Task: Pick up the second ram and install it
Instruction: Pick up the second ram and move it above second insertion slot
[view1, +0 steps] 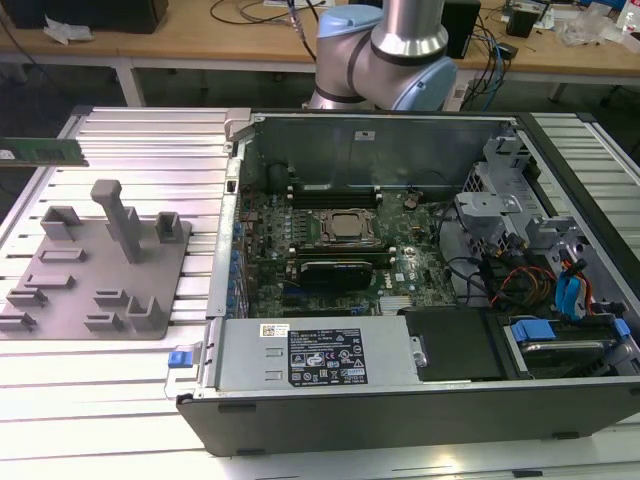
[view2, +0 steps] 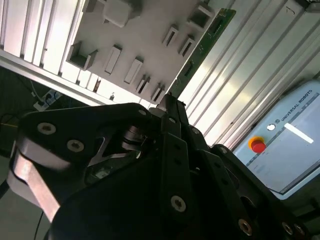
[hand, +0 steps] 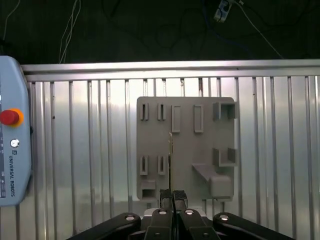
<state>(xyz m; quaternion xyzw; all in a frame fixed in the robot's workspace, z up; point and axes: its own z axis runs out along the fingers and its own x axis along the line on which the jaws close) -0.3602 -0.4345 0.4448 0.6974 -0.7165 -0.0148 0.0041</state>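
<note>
The second ram (view1: 42, 151), a narrow green stick, hangs in the air at the exterior view's far left, beyond the grey fixture plate (view1: 100, 270). In the first wrist view it (hand: 171, 147) shows edge-on as a thin line over that plate (hand: 200, 145), with my gripper (hand: 173, 196) shut on its near end. In the second wrist view the green stick (view2: 205, 42) runs out from the black fingers (view2: 172, 107) across the plate (view2: 135, 30). The open computer case (view1: 235, 260) lies to the exterior view's right, with its motherboard memory slots (view1: 335, 195) behind the processor socket.
The ribbed aluminium table (view1: 150, 140) carries the plate and case. A teach pendant (hand: 12, 145) with a red button lies beside the plate, also in the second wrist view (view2: 290, 140). The arm's base (view1: 385, 55) stands behind the case. Cables and drive bays (view1: 560, 290) crowd the case's right side.
</note>
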